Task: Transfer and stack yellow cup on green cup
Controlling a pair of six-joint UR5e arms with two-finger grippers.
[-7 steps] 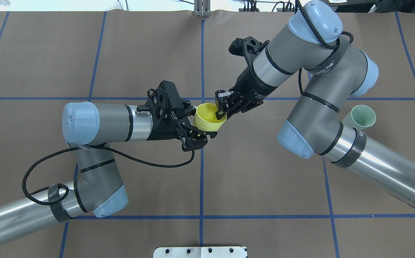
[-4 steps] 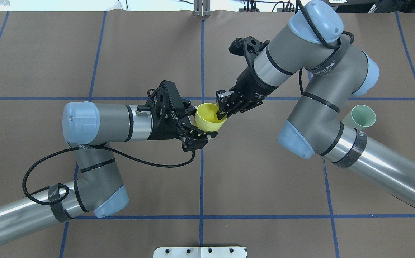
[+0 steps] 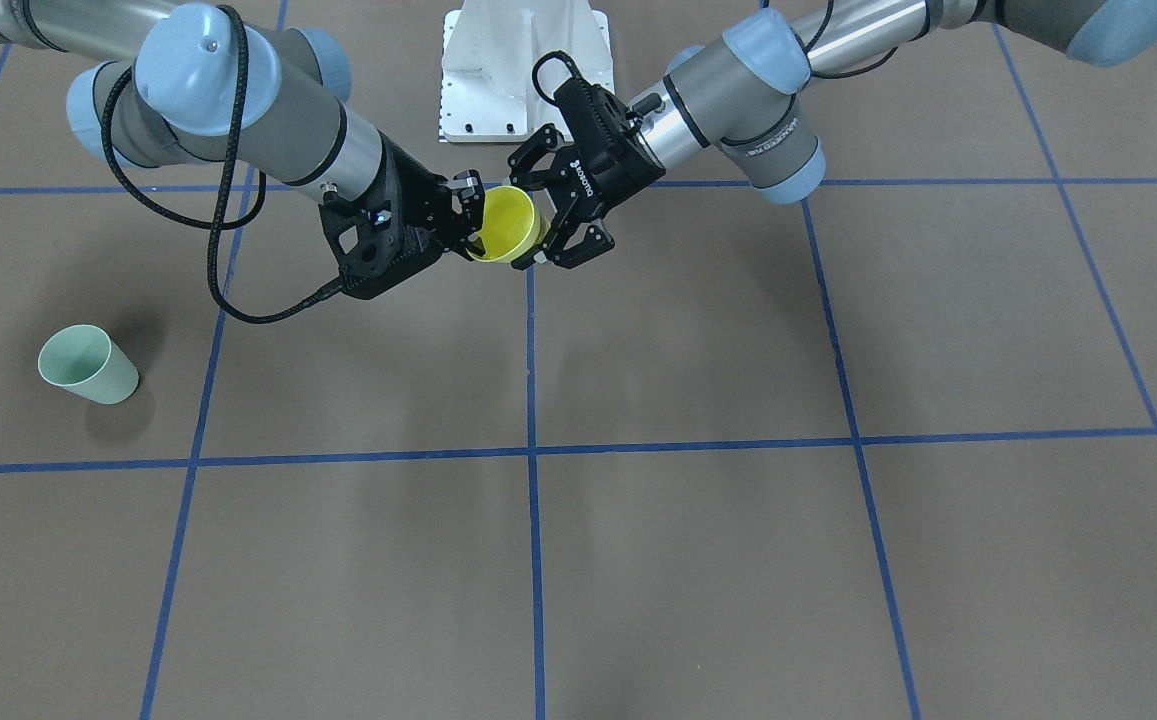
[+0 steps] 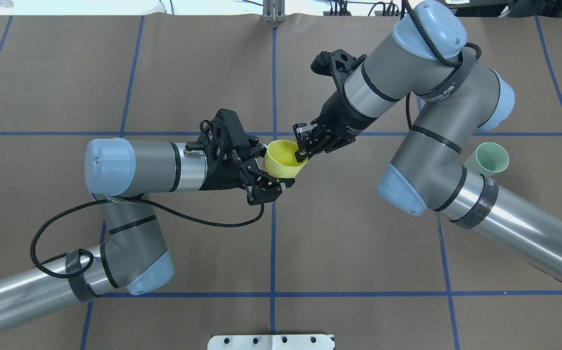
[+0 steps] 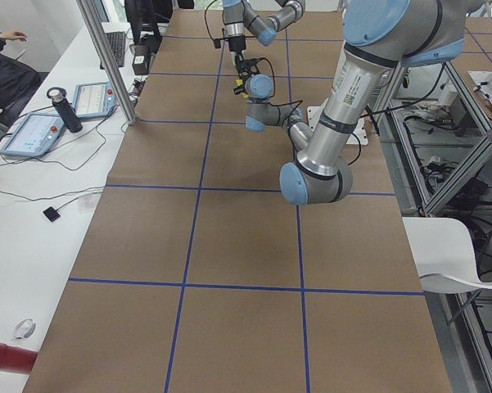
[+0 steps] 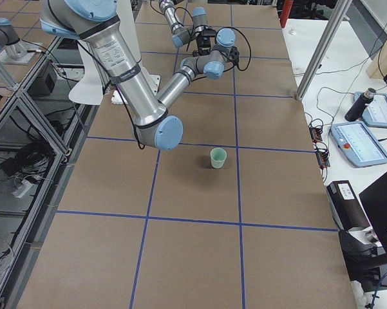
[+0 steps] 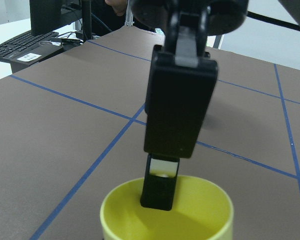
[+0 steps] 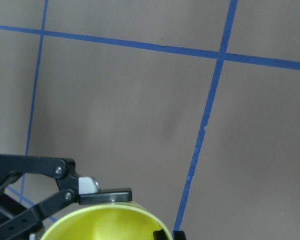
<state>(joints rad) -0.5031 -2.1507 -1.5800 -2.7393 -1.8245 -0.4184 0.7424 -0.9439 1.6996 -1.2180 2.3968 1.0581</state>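
The yellow cup (image 4: pixel 284 163) is held in the air above the middle of the surface (image 4: pixel 358 233), mouth upward and seemingly a little tilted, caught between two arms. From nine o'clock in the overhead view, the left end effector (image 4: pixel 276 167) is clamped across the cup's body, with one finger on each side of the wall. From about two o'clock, the right end effector (image 4: pixel 301 154) is set on the rim. One finger is seen inside the mouth in the left wrist view and the other outside, and the pair are judged to be pinched together on the thin wall at the three o'clock edge. A hand-over between the arms is judged to be in progress.

The green cup (image 4: pixel 492 156) is found well apart, out at three o'clock. It stands upright on the surface and is partly hidden behind the right arm.

And how will it handle? A light, empty plastic tumbler is to be expected. Little weight is involved, but the smooth, tapered wall could slide out of a loose pinch, and it looks thin enough to flex if squeezed hard. A rim pinch is thought a good hold for stacking, since the base and outer wall are left free to drop into the green cup's mouth. Firm but modest pressure is advised, and the cup should be held level so that the nesting is not jammed.
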